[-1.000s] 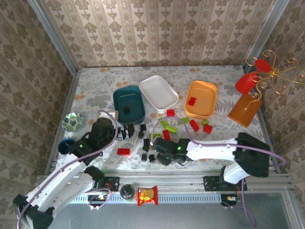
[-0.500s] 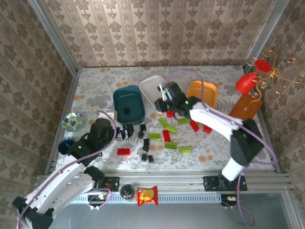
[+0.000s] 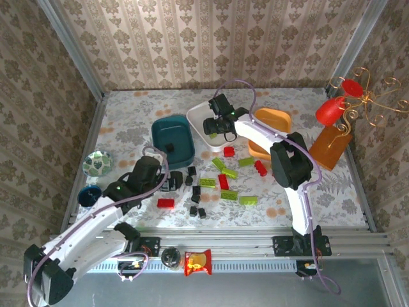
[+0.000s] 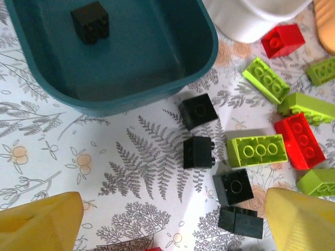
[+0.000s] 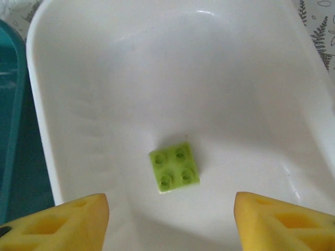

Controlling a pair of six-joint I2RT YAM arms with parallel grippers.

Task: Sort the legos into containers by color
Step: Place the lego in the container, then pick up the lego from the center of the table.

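Hanging over the white tub [image 3: 199, 131], my right gripper [image 3: 214, 126] is open. A lime green brick [image 5: 174, 167] lies loose on the floor of the white tub [image 5: 104, 78], and nothing sits between the yellow fingers [image 5: 57, 225] of this gripper [image 5: 170, 225]. My left gripper [image 3: 169, 182] is open just in front of the teal tub [image 3: 180, 131], low over the black bricks [image 4: 199, 152]. One black brick [image 4: 90, 21] lies inside the teal tub [image 4: 157, 78]. Red [image 3: 223, 181], lime [image 3: 229, 194] and black legos [image 3: 195, 199] are scattered mid-table. My right arm partly covers the orange tub [image 3: 275, 118].
A patterned bowl [image 3: 98, 163] stands at the left edge. At the right are an amber box [image 3: 329, 147] and red cups on a gold stand [image 3: 332, 112]. A snack packet [image 3: 198, 262] lies on the front rail. A red brick [image 3: 165, 203] lies near my left arm.
My right arm swung from the front of the table up to the white tub, opened, and the lime brick now lies inside. My left gripper lowered slightly toward the black bricks.
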